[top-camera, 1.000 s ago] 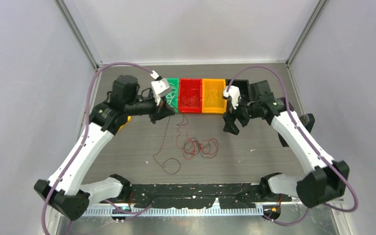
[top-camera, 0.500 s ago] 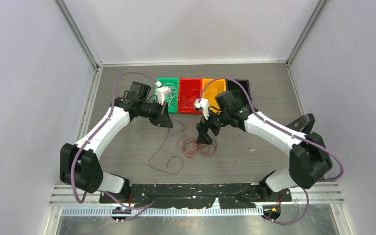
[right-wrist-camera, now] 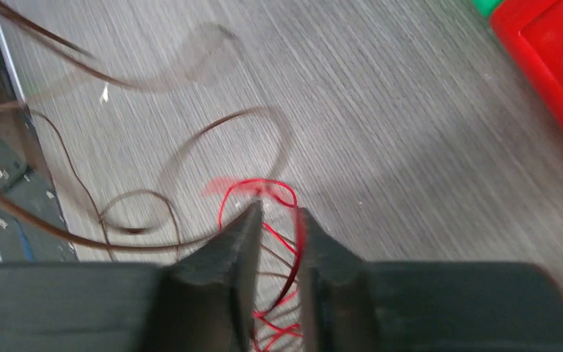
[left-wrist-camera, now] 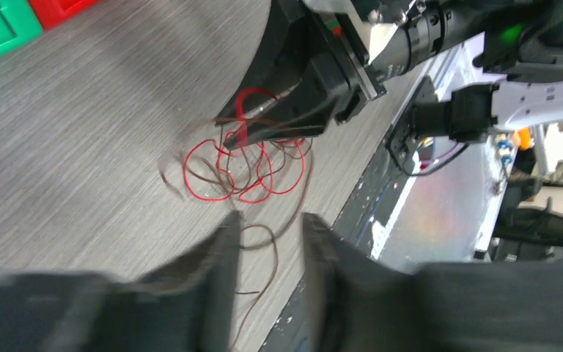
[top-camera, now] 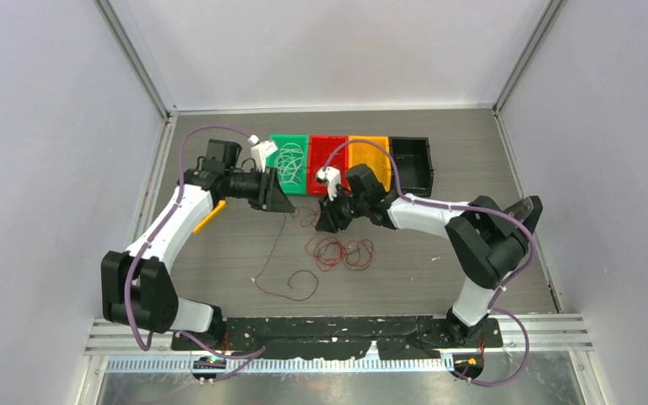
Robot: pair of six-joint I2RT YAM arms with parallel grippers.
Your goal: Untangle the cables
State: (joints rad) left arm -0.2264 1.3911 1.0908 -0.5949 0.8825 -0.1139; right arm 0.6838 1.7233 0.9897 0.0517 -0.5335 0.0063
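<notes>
A grey wood-grain table (top-camera: 439, 245) seen from above, with two white and black robot arms reaching in from the near edge. The left arm (top-camera: 169, 228) bends toward the back left, and the right arm (top-camera: 422, 215) stretches across to the table's middle.

Four shallow trays sit in a row at the back: green tray (top-camera: 289, 162), red tray (top-camera: 327, 156), orange tray (top-camera: 369, 156), black tray (top-camera: 411, 164). They look set out for sorting wires by colour, and whitish wires already lie coiled in the green one.

The cables (top-camera: 337, 251) lie in a small red and dark brown tangle mid-table, just in front of the red tray. One brown cable (top-camera: 299, 287) trails away toward the near left.

The right gripper (right-wrist-camera: 275, 220) is at the tangle's far edge, its jaws drawn nearly together around red strands, probably to lift one colour free. The left gripper (left-wrist-camera: 271, 242) hangs near the green tray, jaws partly spread and gripping nothing visible.

A second ago the right arm was over by the black tray with its jaws wide. The left arm then covered the green tray and has since pulled back
</notes>
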